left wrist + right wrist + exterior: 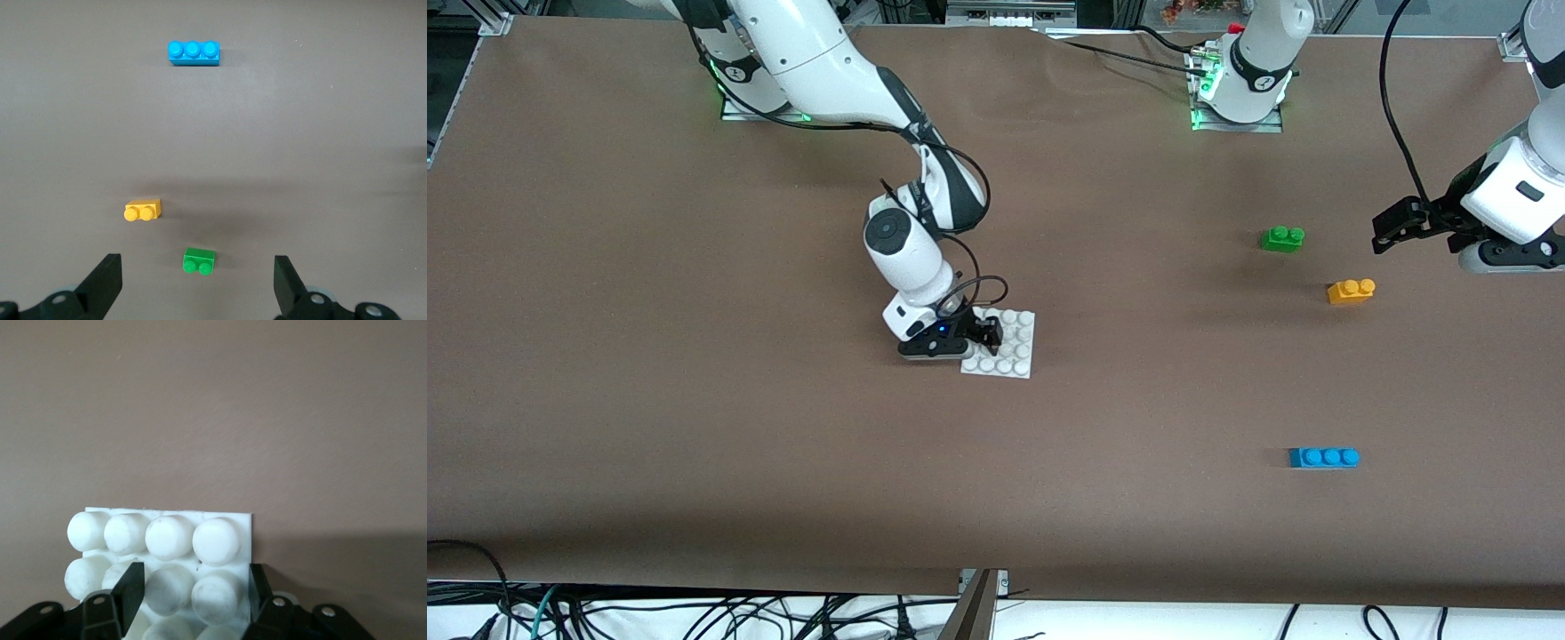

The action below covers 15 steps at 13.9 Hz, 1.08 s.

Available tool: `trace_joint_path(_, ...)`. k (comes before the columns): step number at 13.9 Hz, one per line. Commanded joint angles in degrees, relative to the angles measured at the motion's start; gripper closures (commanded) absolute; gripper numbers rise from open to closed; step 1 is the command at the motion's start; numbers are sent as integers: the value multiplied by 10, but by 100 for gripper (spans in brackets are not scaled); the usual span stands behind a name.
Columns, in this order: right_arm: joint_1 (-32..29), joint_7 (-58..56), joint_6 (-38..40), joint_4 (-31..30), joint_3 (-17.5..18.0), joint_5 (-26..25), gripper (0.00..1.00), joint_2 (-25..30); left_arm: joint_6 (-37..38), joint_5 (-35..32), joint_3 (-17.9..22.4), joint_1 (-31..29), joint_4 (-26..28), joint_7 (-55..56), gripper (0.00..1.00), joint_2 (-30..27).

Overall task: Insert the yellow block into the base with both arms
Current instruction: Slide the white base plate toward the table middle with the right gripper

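Observation:
The yellow block (1352, 291) lies on the table toward the left arm's end, and it also shows in the left wrist view (143, 210). My left gripper (1383, 229) is open and empty in the air beside it, over the table near the green brick (1282, 238); its fingers (107, 277) stand wide apart. The white studded base (1014, 351) is being carried just over the table's middle. My right gripper (989, 333) is down on the base's edge, its fingers (131, 583) shut on the base (167, 537), spanning two studs and the plate's rim.
The green two-stud brick (199, 261) lies farther from the front camera than the yellow block. A blue three-stud brick (1323, 457) lies nearer to the front camera, also in the left wrist view (193, 52). Cables hang below the table's front edge.

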State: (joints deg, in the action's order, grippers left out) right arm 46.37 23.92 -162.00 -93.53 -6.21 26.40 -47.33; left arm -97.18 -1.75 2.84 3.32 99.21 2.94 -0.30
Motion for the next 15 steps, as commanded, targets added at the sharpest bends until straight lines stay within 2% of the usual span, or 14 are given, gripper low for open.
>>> trace_joint_path(1, 31, 7, -2, 22, -6, 10, 52, -24, 9, 9, 5, 5, -12, 0, 0, 5)
trace_joint_path(4, 45, 8, -2, 25, -9, 10, 51, -24, 9, 8, 5, 5, -13, 0, 0, 5)
trace_joint_path(8, 74, 49, -36, 53, -11, 10, 52, -56, 9, 8, 5, 5, -13, 1, 0, 5)
trace_joint_path(11, 97, 80, -36, 75, -29, 10, 52, -71, 9, 9, 5, 5, -13, 0, 0, 5)
trace_joint_path(15, 98, 84, -34, 78, -36, 10, 51, -67, 9, 8, 5, 5, -13, 0, 0, 5)
